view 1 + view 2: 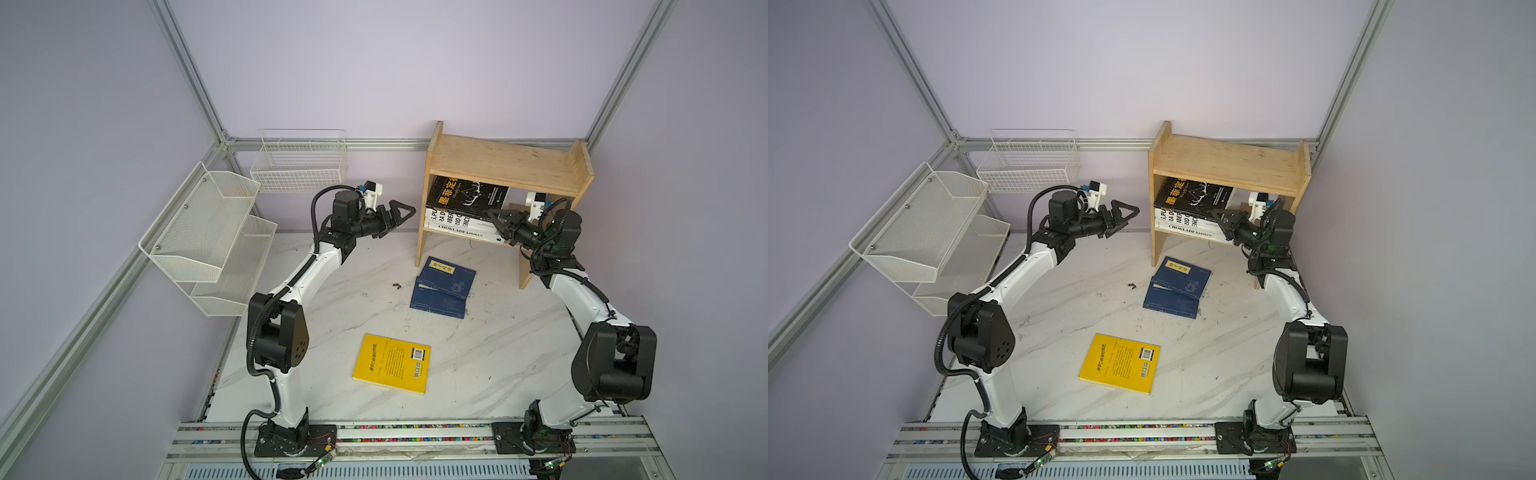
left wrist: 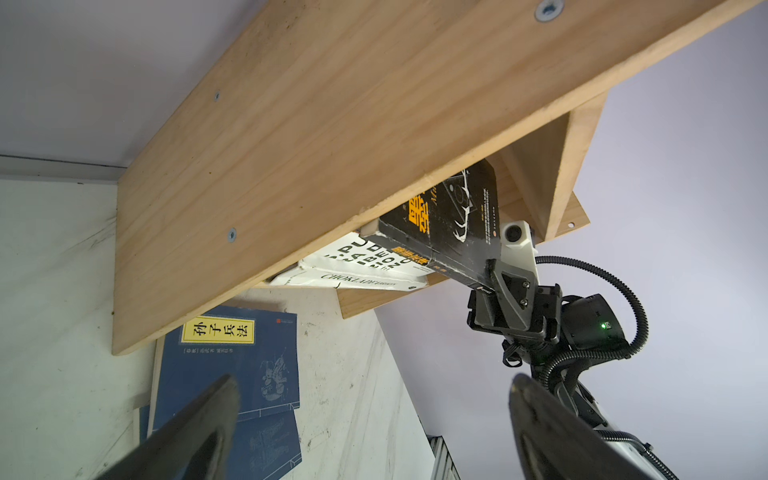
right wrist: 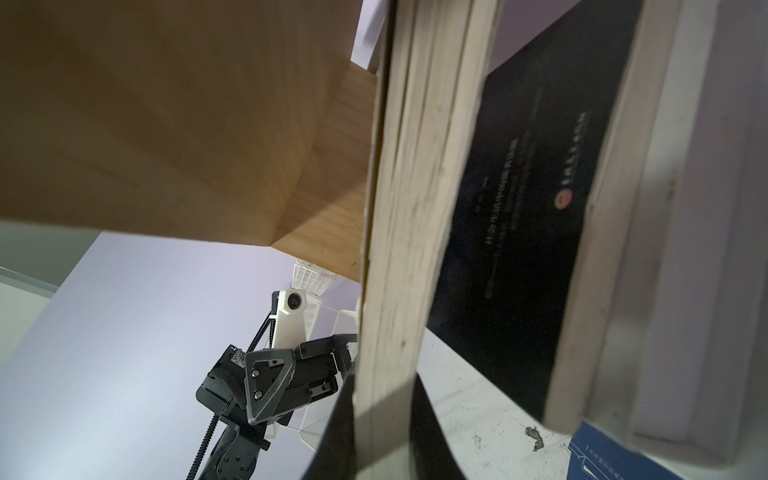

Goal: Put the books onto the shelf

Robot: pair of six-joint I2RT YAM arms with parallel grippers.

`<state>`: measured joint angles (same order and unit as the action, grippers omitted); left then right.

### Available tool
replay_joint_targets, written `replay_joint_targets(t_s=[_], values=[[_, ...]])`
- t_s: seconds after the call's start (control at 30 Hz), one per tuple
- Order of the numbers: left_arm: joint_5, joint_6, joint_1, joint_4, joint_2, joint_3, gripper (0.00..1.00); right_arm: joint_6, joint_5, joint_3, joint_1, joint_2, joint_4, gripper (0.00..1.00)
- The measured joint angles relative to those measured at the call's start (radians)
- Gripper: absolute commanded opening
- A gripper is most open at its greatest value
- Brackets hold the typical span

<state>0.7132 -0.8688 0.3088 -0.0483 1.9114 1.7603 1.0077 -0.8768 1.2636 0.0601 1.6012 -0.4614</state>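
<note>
The wooden shelf [image 1: 498, 160] [image 2: 332, 124] stands at the back right. On its lower tier a black book [image 1: 465, 195] [image 2: 449, 220] lies tilted on top of white books [image 1: 453, 224] [image 2: 357, 262]. My right gripper [image 1: 494, 218] [image 3: 382, 386] is shut on that black book's front corner, its fingers clamping the page edge [image 3: 399, 208]. Left of the shelf my left gripper [image 1: 405, 212] [image 2: 374, 382] hangs in the air, open and empty. Two navy books [image 1: 442, 286] [image 2: 232, 365] lie overlapped on the table before the shelf. A yellow book [image 1: 392, 363] lies flat nearer the front.
A white mesh tiered rack [image 1: 208, 232] stands at the left and a white wire basket [image 1: 299, 166] hangs on the back wall. A small dark scrap [image 1: 396, 285] lies left of the navy books. Aluminium rails [image 1: 415, 436] run along the front edge.
</note>
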Motion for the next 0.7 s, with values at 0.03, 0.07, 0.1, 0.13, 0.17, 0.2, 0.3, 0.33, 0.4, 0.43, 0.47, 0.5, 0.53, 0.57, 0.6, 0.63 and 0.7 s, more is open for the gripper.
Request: replay_joint_targets(t_s=[0.03,0.07,0.1,0.13,0.17,0.2,0.3,0.33,0.4,0.43,0.47,0.5,0.53,0.57,0.6,0.63,0.7], values=[[0.0,0.0,0.0,0.0,0.002,0.003,1.0,0.0,-0.003,0.005,0.001,0.005,-0.001,0.09],[0.001,0.001,0.0,0.0,0.005,0.006,1.0,0.0,-0.004,0.008,0.002,0.008,-0.002,0.09],[0.001,0.001,0.0,-0.001,0.009,0.01,1.0,0.0,-0.006,0.011,0.002,0.01,-0.002,0.09],[0.001,0.001,0.0,-0.001,0.013,0.013,1.0,0.0,-0.008,0.014,0.003,0.011,-0.002,0.09],[0.001,0.001,0.0,-0.001,0.018,0.017,1.0,0.0,-0.009,0.018,0.003,0.013,-0.002,0.09],[0.001,0.001,0.0,-0.002,0.023,0.021,1.0,0.0,-0.01,0.02,0.003,0.013,-0.002,0.09],[0.001,0.001,0.0,-0.003,0.037,0.026,1.0,0.0,-0.013,0.024,0.004,0.015,-0.003,0.09],[0.001,0.001,0.0,-0.006,0.041,0.027,1.0,0.0,-0.015,0.026,0.004,0.017,-0.002,0.09],[0.001,0.001,0.0,-0.007,0.047,0.027,1.0,0.001,-0.021,0.033,0.007,0.023,-0.003,0.09],[0.001,0.001,0.0,-0.007,0.049,0.028,1.0,0.001,-0.023,0.035,0.007,0.025,-0.003,0.09],[0.001,0.001,0.0,-0.01,0.052,0.03,1.0,0.001,-0.026,0.037,0.008,0.027,-0.003,0.09],[0.001,0.0,0.0,-0.014,0.054,0.033,1.0,0.002,-0.027,0.039,0.008,0.028,-0.003,0.09],[0.001,0.0,0.0,-0.017,0.055,0.035,1.0,0.002,-0.029,0.039,0.009,0.03,-0.003,0.09],[0.001,0.0,0.0,-0.022,0.055,0.037,1.0,0.004,-0.03,0.039,0.01,0.031,-0.003,0.09],[0.001,0.0,0.0,-0.023,0.055,0.041,1.0,0.004,-0.032,0.04,0.011,0.032,-0.003,0.09],[0.001,0.0,0.0,-0.023,0.055,0.046,1.0,0.005,-0.033,0.04,0.012,0.032,-0.004,0.09],[0.001,0.0,0.0,-0.022,0.055,0.055,1.0,0.005,-0.036,0.04,0.014,0.034,-0.005,0.09]])
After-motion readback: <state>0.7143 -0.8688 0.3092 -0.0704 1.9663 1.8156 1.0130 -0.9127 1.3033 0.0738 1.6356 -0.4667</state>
